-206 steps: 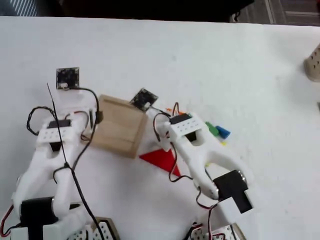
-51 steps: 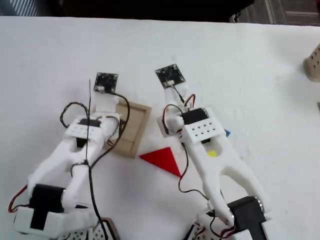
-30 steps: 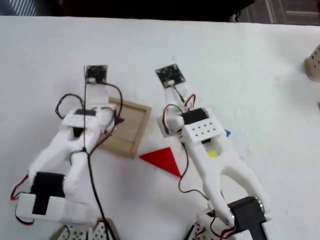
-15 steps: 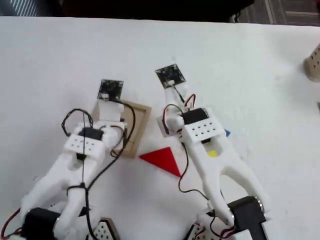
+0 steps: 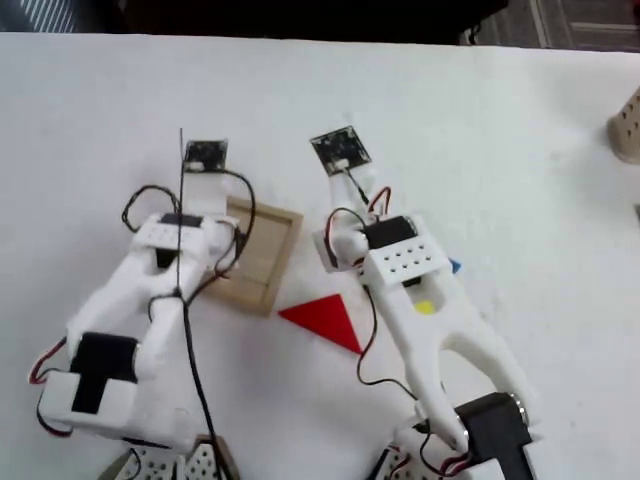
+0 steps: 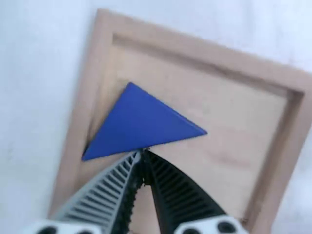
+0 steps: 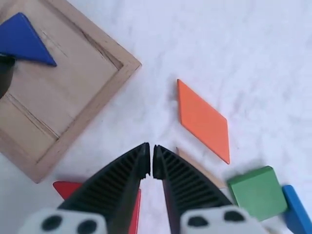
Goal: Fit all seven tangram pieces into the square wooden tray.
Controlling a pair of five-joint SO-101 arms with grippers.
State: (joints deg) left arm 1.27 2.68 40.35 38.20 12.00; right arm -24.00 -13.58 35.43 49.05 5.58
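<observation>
left jaws sat closed, tips seemingly touching blue triangle [image 6: 141, 124] in tray [image 6: 83, 97] | right jaws closed, empty, over surface [image 7: 219, 39] near orange parallelogram [image 7: 202, 119]

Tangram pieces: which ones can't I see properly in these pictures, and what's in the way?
Red triangle, right wrist view: mostly behind the right tool.
Tan piece, same view: partly behind that tool, shape unclear.
Blue piece beside the green square, same view: cut off by the edge.
Wooden tray, high view: the left arm covers one side.
</observation>
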